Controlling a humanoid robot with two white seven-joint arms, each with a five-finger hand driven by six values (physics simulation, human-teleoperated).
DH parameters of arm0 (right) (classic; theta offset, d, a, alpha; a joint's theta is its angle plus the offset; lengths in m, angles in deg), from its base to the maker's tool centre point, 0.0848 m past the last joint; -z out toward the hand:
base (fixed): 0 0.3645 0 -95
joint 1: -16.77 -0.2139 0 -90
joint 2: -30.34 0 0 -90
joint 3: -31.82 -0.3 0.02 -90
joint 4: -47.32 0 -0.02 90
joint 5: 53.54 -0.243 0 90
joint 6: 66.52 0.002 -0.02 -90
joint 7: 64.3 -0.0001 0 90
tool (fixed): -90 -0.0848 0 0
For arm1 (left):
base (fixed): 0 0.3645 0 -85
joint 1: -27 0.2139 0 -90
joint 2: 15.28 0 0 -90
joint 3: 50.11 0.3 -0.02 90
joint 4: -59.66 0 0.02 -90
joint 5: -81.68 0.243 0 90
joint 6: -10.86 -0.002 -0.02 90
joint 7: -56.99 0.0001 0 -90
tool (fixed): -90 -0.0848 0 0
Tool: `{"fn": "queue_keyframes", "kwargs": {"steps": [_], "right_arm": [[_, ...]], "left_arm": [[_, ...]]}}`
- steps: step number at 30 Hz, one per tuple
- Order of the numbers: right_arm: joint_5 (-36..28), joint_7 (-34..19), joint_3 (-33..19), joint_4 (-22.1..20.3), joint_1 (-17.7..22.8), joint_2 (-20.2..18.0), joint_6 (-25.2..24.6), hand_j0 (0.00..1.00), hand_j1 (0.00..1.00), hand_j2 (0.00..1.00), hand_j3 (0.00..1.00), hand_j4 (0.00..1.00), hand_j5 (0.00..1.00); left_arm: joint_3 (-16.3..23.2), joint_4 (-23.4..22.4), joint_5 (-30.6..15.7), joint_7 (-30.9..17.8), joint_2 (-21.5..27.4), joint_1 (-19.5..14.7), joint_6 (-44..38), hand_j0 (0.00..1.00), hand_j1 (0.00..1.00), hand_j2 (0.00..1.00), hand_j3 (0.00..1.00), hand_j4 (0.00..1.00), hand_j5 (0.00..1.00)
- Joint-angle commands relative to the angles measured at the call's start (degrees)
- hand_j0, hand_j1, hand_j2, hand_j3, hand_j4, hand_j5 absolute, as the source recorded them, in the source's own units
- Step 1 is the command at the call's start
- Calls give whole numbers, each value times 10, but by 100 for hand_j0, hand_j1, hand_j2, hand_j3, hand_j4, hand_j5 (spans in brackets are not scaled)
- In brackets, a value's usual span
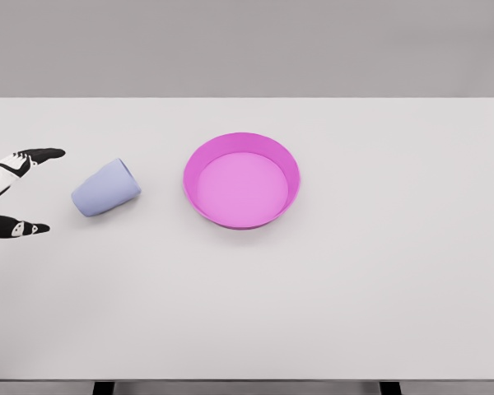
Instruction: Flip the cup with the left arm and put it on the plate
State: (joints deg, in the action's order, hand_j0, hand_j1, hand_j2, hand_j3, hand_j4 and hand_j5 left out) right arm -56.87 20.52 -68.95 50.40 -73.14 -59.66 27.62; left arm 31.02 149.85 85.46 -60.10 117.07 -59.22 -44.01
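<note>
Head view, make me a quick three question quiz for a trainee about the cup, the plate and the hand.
1. True or false: the cup stands upright on the plate.
2. Which hand shows at the picture's left edge, and is it holding anything?
3. Multiple choice: the plate lies A) left of the cup, B) right of the cup, C) under the cup.

Key:
1. False. The cup lies on its side on the table, apart from the plate.
2. The left hand; its fingers are spread and hold nothing.
3. B.
</note>
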Motion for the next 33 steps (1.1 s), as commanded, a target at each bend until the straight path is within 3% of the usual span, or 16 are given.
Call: {"fn": "queue_keyframes", "kwargs": {"steps": [1,10,13,16,18,22,30,33], "right_arm": [[0,0,0,0,0,0,0,100,100,100,100,100,100],[1,-1,0,0,0,0,0,100,100,100,100,100,100],[1,-1,0,0,0,0,0,100,100,100,100,100,100],[1,-1,0,0,0,0,0,100,100,100,100,100,100],[1,-1,0,0,0,0,0,100,100,100,100,100,100],[1,-1,0,0,0,0,0,100,100,100,100,100,100],[1,-1,0,0,0,0,0,100,100,100,100,100,100],[1,-1,0,0,0,0,0,100,100,100,100,100,100]], "left_arm": [[0,1,-5,0,1,0,-1,100,100,100,100,100,100],[-6,-3,-4,-1,-2,4,-1,100,100,100,100,100,100],[-11,0,-8,-32,-3,5,-1,100,100,100,100,100,100],[-67,26,-12,-36,-1,78,-1,100,100,100,100,100,100],[-68,28,-12,-37,6,99,-1,100,100,100,100,100,100],[-104,49,-24,-45,7,101,-1,100,100,100,100,100,100],[-98,103,-47,-59,6,93,-29,100,100,100,100,100,100],[-98,104,-46,-59,16,62,-31,100,100,100,100,100,100]]}}
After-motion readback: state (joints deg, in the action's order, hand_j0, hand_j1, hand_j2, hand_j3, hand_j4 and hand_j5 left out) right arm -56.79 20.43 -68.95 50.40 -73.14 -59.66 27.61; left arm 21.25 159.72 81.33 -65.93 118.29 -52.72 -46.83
